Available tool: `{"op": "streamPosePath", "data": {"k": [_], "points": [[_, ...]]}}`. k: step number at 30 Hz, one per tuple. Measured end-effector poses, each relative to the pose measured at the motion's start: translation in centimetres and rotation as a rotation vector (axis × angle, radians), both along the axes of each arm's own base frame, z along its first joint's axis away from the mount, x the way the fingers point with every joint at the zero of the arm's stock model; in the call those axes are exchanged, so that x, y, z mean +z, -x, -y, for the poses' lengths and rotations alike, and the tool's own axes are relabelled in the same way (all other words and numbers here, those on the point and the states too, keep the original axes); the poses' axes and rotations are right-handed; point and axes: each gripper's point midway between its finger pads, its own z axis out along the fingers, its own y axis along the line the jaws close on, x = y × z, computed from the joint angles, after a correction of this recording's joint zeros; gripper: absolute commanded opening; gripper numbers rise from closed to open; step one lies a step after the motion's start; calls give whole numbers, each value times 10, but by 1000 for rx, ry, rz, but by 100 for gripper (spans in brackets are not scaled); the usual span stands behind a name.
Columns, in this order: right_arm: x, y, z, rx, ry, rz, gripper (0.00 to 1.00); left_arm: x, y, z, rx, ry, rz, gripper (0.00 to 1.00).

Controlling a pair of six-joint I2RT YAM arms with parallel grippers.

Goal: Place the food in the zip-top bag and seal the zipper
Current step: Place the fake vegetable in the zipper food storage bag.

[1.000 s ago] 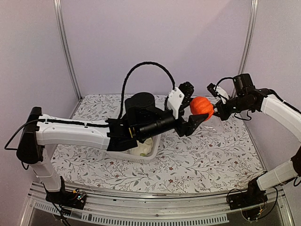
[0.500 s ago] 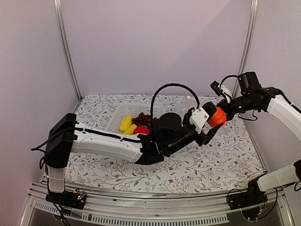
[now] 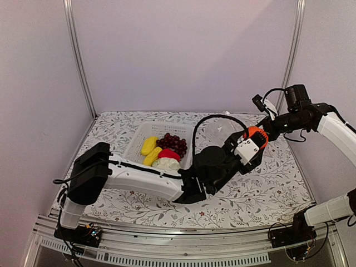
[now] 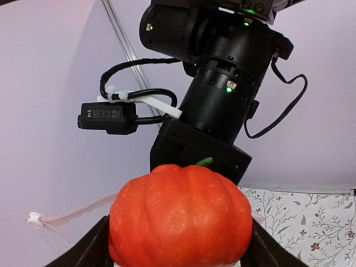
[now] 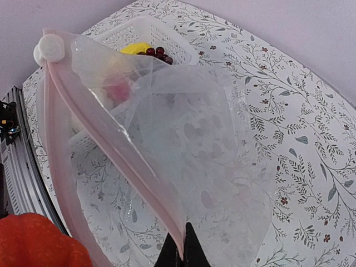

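Note:
My left gripper [image 4: 178, 247] is shut on the orange round fruit [image 4: 179, 217], which has a green stem. In the top view the fruit [image 3: 255, 132] is held high at the right, close against my right gripper [image 3: 269, 127]. My right gripper [image 5: 184, 253] is shut on the pinkish zipper [image 5: 105, 139] edge of the zip-top bag [image 5: 200, 144] and holds it up with the mouth hanging open. The fruit [image 5: 36, 242] sits beside the mouth edge. The bag [image 3: 221, 131] shows faintly in the top view. Yellow pieces [image 3: 148, 146], grapes [image 3: 176, 143], red pepper [image 3: 169, 154] and cauliflower [image 3: 166, 164] lie in the basket.
The white perforated basket [image 3: 137, 140] stands left of centre on the floral tablecloth [image 3: 261, 189]. My left arm [image 3: 144, 178] stretches low across the table in front of it. A white slider [image 5: 49, 47] sits at the zipper's far end.
My left arm has swung right and down with the orange fruit, uncovering the basket. The fruit is now lower and tight against the right gripper and the bag.

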Motion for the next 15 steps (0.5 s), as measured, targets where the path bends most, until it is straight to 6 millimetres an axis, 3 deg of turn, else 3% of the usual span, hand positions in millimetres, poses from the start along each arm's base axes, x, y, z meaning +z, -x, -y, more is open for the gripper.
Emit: {"op": "streamPosePath", "data": {"k": [10, 15], "points": [[6, 16, -9, 49, -28, -17, 0, -40, -29, -17, 163, -102, 83, 41], [5, 17, -9, 50, -29, -21, 0, -41, -30, -19, 177, -107, 101, 46]]}}
